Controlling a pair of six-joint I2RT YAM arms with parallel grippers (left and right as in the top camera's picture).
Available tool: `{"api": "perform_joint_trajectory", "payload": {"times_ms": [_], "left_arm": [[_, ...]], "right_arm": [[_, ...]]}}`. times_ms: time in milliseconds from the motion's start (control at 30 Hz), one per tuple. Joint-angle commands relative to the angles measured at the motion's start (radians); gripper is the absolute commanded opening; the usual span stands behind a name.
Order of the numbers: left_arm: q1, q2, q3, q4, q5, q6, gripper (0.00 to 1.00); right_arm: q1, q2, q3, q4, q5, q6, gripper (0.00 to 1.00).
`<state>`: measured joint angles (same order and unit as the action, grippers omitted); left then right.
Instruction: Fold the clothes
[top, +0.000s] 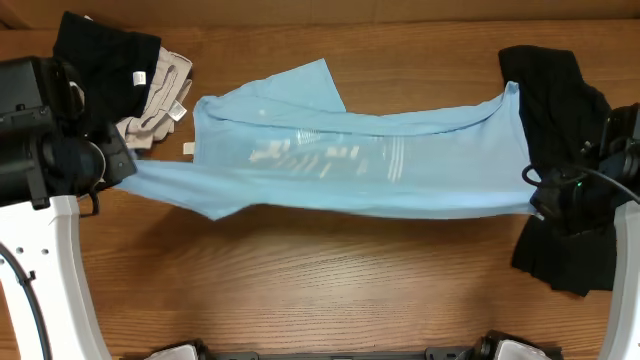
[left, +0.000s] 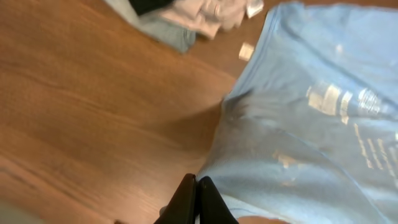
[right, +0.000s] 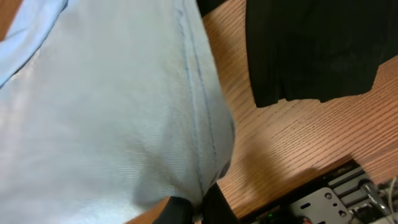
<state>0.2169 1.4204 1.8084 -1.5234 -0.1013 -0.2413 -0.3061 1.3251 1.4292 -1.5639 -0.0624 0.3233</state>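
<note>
A light blue T-shirt (top: 350, 160) with a pale print is stretched across the table between both arms, its near edge lifted and taut. My left gripper (top: 125, 165) is shut on the shirt's left corner; in the left wrist view the closed fingers (left: 198, 186) pinch the blue cloth (left: 298, 130). My right gripper (top: 540, 195) is shut on the shirt's right corner; in the right wrist view the fingers (right: 199, 208) pinch the hem of the blue fabric (right: 124, 106). One sleeve (top: 305, 85) lies flat at the back.
A black garment (top: 105, 50) and a beige garment (top: 160, 100) lie heaped at the back left. Another black garment (top: 560, 110) lies at the right, also in the right wrist view (right: 311, 50). Robot bases sit at the table's front edge.
</note>
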Motion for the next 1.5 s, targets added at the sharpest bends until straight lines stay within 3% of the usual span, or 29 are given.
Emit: {"api": "perform_joint_trajectory", "payload": {"times_ms": [0, 267, 600, 833, 1000, 1133, 1333, 1467], "left_arm": [[0.004, 0.036, -0.002, -0.039, 0.004, 0.021, 0.04], [-0.014, 0.148, -0.035, -0.059, 0.069, 0.021, 0.04], [-0.034, 0.231, -0.005, 0.092, 0.116, 0.017, 0.04], [-0.032, 0.2, 0.408, 0.091, 0.093, 0.019, 0.04], [-0.032, 0.174, 0.83, 0.082, 0.089, 0.048, 0.04], [-0.032, 0.127, 1.038, 0.079, 0.043, 0.048, 0.04], [-0.032, 0.021, 1.127, 0.09, -0.12, 0.067, 0.04], [-0.032, 0.02, 1.122, 0.123, -0.143, 0.085, 0.04]], "right_arm": [[-0.003, 0.002, -0.036, 0.005, 0.017, -0.037, 0.04], [-0.003, 0.031, -0.101, 0.076, 0.021, -0.044, 0.04], [-0.01, 0.087, -0.031, 0.217, -0.008, -0.04, 0.04], [-0.032, 0.087, 0.367, 0.172, -0.009, -0.044, 0.04], [-0.038, 0.087, 0.786, 0.039, 0.02, -0.086, 0.04], [-0.038, 0.087, 1.029, -0.059, 0.051, -0.089, 0.04], [-0.037, 0.084, 1.254, -0.108, 0.061, -0.096, 0.04], [-0.037, 0.094, 1.26, -0.057, 0.061, -0.096, 0.04]]}}
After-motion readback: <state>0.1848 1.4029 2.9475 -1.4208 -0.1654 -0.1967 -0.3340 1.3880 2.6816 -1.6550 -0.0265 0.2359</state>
